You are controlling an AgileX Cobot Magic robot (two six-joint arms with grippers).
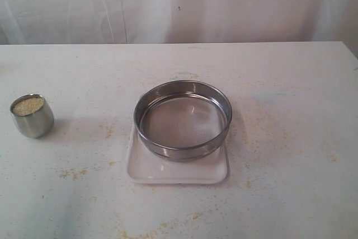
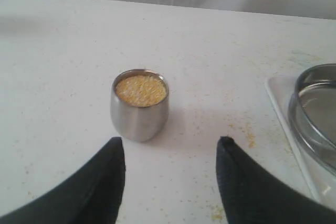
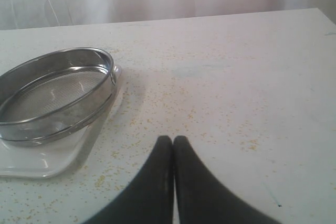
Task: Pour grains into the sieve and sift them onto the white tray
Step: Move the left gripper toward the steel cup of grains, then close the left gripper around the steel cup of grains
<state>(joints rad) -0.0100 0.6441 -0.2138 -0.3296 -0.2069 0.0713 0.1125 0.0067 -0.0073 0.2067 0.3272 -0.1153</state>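
Steel cup [image 1: 32,117] of grains [image 1: 28,105] at the left of the table [image 1: 279,82], sieve [image 1: 183,118] on the white tray [image 1: 168,173] at centre.
Grains nearly to the brim of the upright cup, well apart from the sieve. Sieve flat on the tray, covering most of it. Left gripper [image 2: 172,142] spread apart, gripping nothing, cup just beyond the fingertips. Right gripper [image 3: 173,140] pressed together, empty, beside the sieve. Yellowish specks [image 1: 72,172] scattered over the tabletop.

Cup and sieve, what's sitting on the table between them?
Nothing stands between the cup and the sieve: only table with stray yellowish specks, up to the tray rim. The exterior view shows it best.
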